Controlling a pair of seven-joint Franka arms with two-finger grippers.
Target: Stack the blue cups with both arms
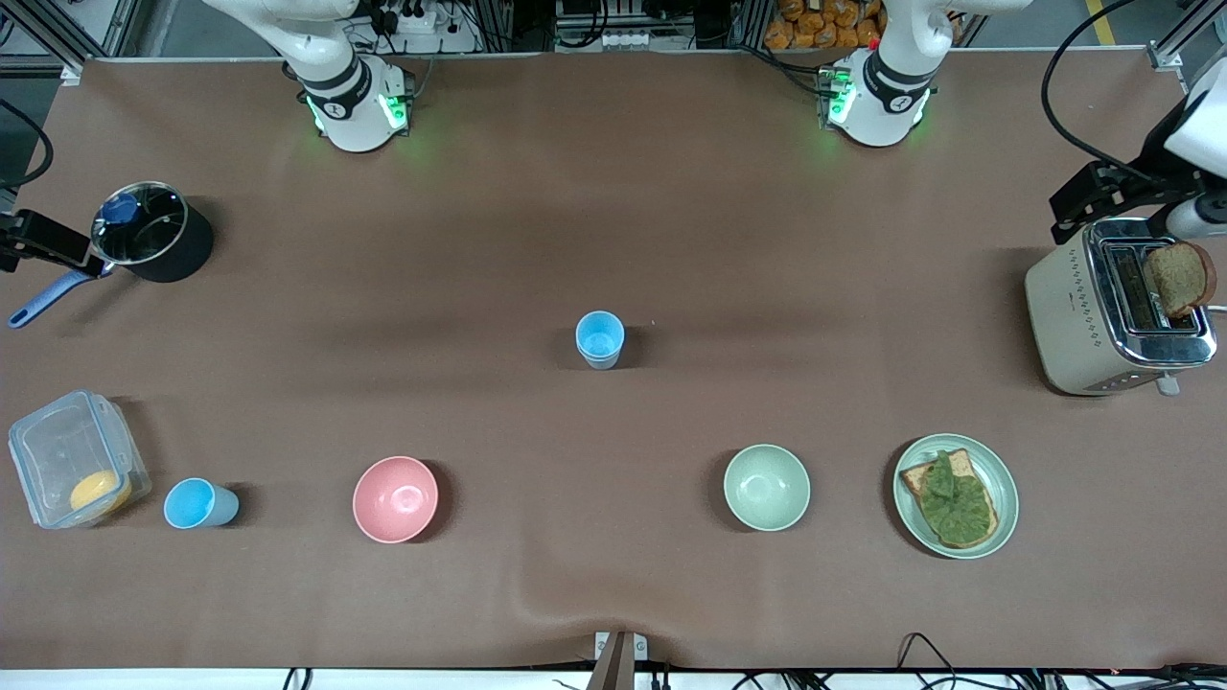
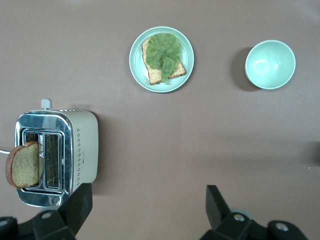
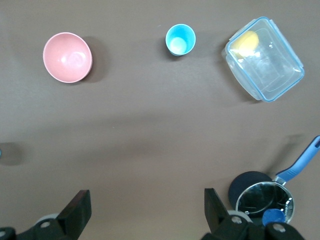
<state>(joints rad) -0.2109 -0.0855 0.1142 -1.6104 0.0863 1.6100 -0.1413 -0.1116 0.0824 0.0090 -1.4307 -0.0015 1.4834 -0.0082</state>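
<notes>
One blue cup (image 1: 600, 338) stands upright in the middle of the table. A second blue cup (image 1: 196, 504) stands nearer the front camera, toward the right arm's end, between the clear box and the pink bowl; it also shows in the right wrist view (image 3: 180, 39). My right gripper (image 3: 146, 200) is open and empty, high over bare table beside the black pot; its black hand (image 1: 43, 244) shows in the front view. My left gripper (image 2: 148, 197) is open and empty, high beside the toaster; its black hand (image 1: 1102, 196) also shows in the front view.
A pink bowl (image 1: 395, 498) and a pale green bowl (image 1: 766, 487) stand near the front. A plate (image 1: 997, 479) holds toast with greens. A toaster (image 1: 1083, 316) holds a bread slice. A black pot (image 1: 153, 244) and a clear box (image 1: 67, 460) stand at the right arm's end.
</notes>
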